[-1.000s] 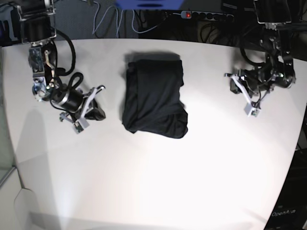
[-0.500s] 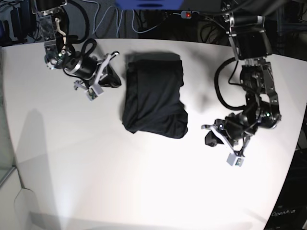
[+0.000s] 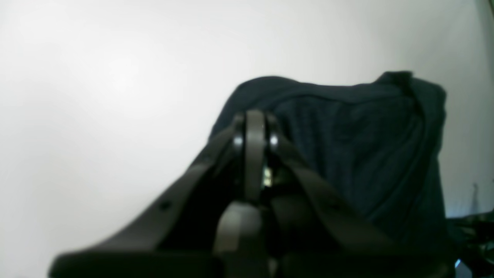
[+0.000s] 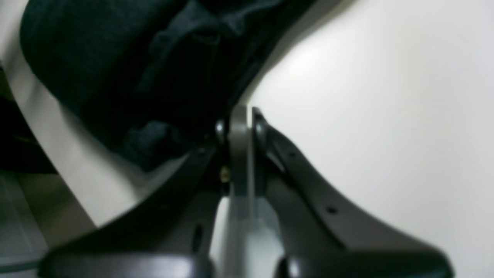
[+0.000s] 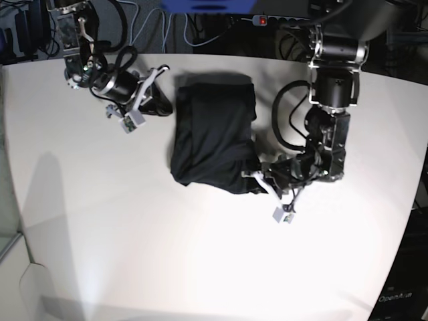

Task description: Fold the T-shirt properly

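The left end effector point(image 5: 262, 182), jaws closed on nothing, sits at the near right corner of the T-shirt point(image 5: 214, 134), folded mid-bench point(image 5: 200, 261). Farther back, the right end effector point(image 5: 162, 103), also closed and empty, is beside its far left edge.

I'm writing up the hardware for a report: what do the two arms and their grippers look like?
Both arms are black with looping black cables. The right gripper and left gripper each have dark curved fingers, white struts and a small pale block. Up close, each shows a grey central plate between black, hole-dotted fingers. No markings are legible.
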Available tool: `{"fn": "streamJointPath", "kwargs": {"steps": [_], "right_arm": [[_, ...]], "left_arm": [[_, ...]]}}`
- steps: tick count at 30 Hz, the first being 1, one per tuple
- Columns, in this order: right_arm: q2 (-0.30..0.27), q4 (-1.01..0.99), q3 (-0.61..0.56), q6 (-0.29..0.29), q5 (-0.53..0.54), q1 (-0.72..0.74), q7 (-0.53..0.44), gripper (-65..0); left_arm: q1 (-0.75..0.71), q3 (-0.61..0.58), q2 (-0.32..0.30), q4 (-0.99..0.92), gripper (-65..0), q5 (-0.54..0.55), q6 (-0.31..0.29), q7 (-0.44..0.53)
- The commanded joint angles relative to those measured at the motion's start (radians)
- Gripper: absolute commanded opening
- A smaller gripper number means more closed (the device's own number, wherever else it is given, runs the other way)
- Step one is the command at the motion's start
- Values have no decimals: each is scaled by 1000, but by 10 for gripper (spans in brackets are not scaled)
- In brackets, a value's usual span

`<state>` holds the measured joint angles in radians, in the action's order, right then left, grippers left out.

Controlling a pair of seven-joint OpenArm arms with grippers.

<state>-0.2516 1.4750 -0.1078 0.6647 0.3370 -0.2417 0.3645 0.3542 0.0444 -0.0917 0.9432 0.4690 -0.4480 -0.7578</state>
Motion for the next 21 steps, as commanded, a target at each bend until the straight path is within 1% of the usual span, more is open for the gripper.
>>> {"fn": "streamJointPath", "kwargs": {"steps": [1,8,11,14,18,19,21], "right_arm": [[-5,13,3,2,-3,3,5,-650],[-4,10,3,2,-3,2,5,-650],[-4,10,3,2,-3,2,5,-650],[-8,11,4,2,-3,5,5,-650],[-22,14,50,2,-3,12,5,-650],[-30,25,56,2,-3,14,5,-650],[-56,71,73,2,-3,8,9,-650]], "left_arm": [[27,-1,10,3,-650,12,-7,28],[35,4,27,-14,-650,21,-7,70],[35,4,50,-6,-650,21,-7,79],[35,19,45,10,-650,21,-7,79],[29,128,4,72,-650,21,-7,68],[27,153,-16,99,-650,23,-8,65],[6,197,-59,147,-650,23,-18,14]]}}
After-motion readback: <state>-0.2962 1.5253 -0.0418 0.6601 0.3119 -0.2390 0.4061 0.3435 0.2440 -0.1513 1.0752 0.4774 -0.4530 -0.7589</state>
